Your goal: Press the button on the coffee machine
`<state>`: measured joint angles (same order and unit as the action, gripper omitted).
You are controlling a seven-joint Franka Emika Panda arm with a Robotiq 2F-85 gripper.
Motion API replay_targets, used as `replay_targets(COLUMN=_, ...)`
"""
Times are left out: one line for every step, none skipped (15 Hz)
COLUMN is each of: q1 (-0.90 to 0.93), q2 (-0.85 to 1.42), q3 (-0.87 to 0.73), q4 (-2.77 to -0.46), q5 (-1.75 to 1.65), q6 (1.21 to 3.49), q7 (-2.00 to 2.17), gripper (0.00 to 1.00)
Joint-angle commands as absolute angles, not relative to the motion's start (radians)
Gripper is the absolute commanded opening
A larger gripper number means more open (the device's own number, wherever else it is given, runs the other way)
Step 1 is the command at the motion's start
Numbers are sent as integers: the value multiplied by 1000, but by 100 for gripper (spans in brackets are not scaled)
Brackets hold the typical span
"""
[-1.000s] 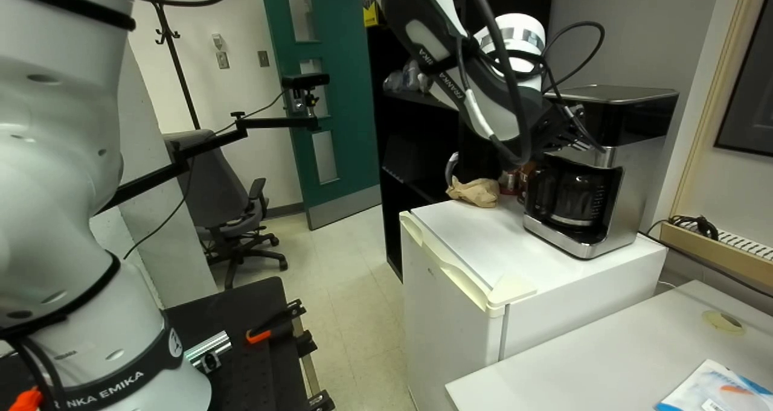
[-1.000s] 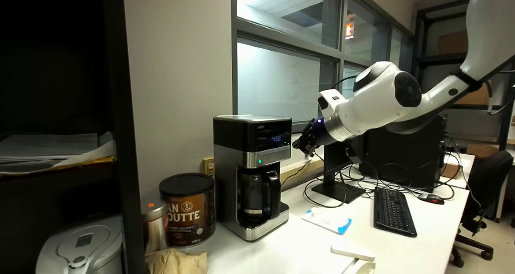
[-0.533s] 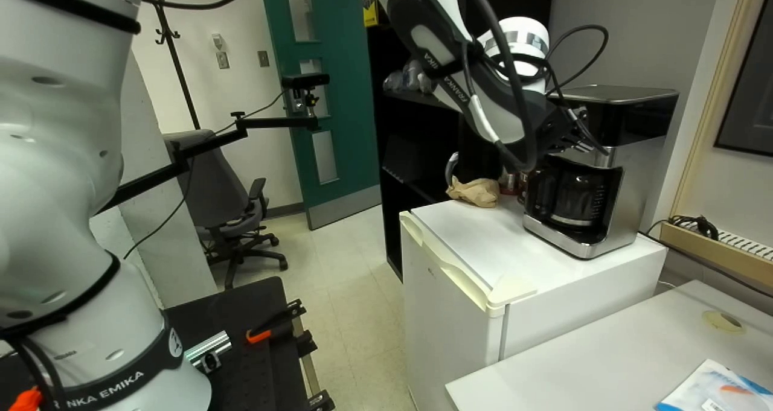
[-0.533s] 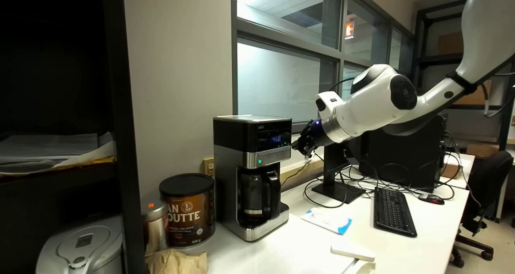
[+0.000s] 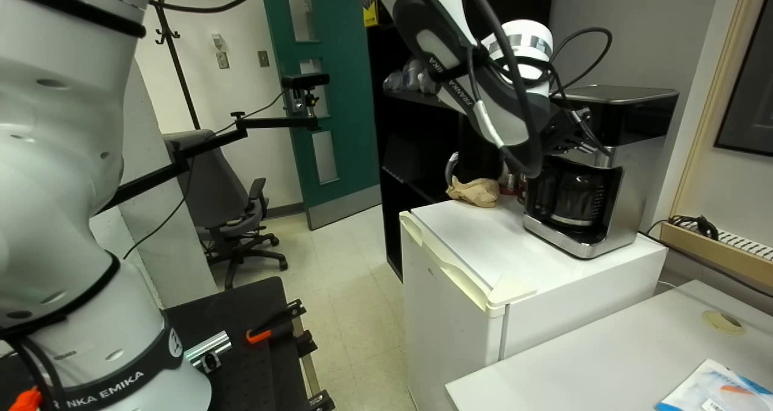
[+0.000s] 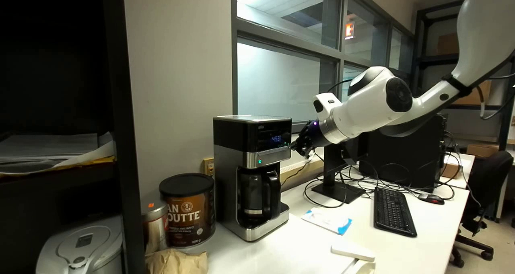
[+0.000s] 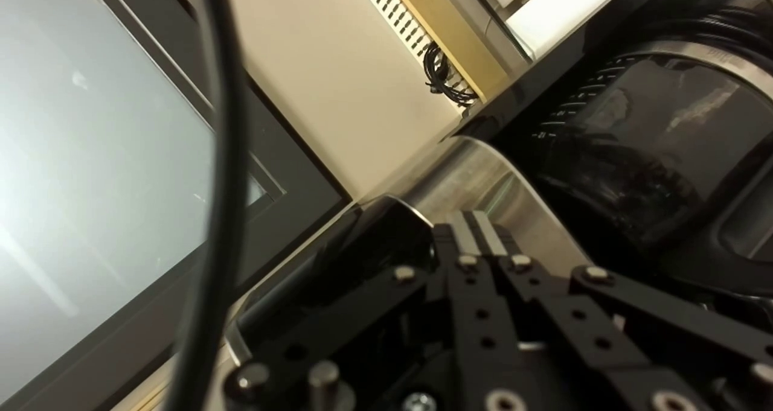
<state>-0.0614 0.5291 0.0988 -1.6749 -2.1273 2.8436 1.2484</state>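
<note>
The coffee machine (image 6: 227,177) stands upright on the white fridge top, with a black upper part, a silver band and a dark glass carafe (image 6: 252,197). Its clock display is lit, and a green-lit button (image 6: 259,161) shows on the silver band. The machine also shows in an exterior view (image 5: 631,118) and the wrist view (image 7: 519,200). My gripper (image 6: 293,146) is shut and empty, its fingertips at the right end of the machine's front. In the wrist view its fingertips (image 7: 480,235) overlap the silver band; I cannot tell whether they touch it. The button is not visible there.
The white fridge (image 5: 450,314) bears the machine. A coffee can (image 6: 187,213) and a brown paper bag (image 6: 177,262) stand beside it. A black cabinet (image 5: 416,151) is behind. A desk holds a keyboard (image 6: 394,211). A loose cable (image 7: 220,157) crosses the wrist view.
The arm has lowered slightly and my shut gripper has moved a little closer to the coffee machine's front. The machine has not moved, and its display and green light look the same.
</note>
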Motion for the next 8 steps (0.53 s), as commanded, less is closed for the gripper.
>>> replay_targets(q1=-61, q2=562, q3=103, q4=-1634, q5=-2127, q6=2837, q7=1256, gripper=0)
replay_targets(q1=-60, q2=565, q3=103, q4=-1633, q5=-2126, q6=2838, q7=1255, gripper=0)
replay_targets(q1=-60, q2=567, q3=103, q4=-1632, q5=-2125, q6=2838, q7=1255, gripper=0)
replay_targets(q1=-60, q2=568, q3=104, q4=-1632, q5=-2124, q6=2839, q7=1254, gripper=0)
replay_targets(q1=-59, q2=569, q3=104, q4=-1633, q5=-2124, q6=2839, q7=1254, gripper=0)
replay_targets(q1=-59, q2=569, q3=104, q4=-1633, q5=-2123, q6=2839, q7=1254, gripper=0)
replay_targets(q1=-59, q2=568, q3=104, q4=-1634, q5=-2123, q6=2840, q7=1254, gripper=0)
replay_targets(q1=-60, q2=562, q3=105, q4=-1638, q5=-2127, q6=2843, q7=1258, gripper=0)
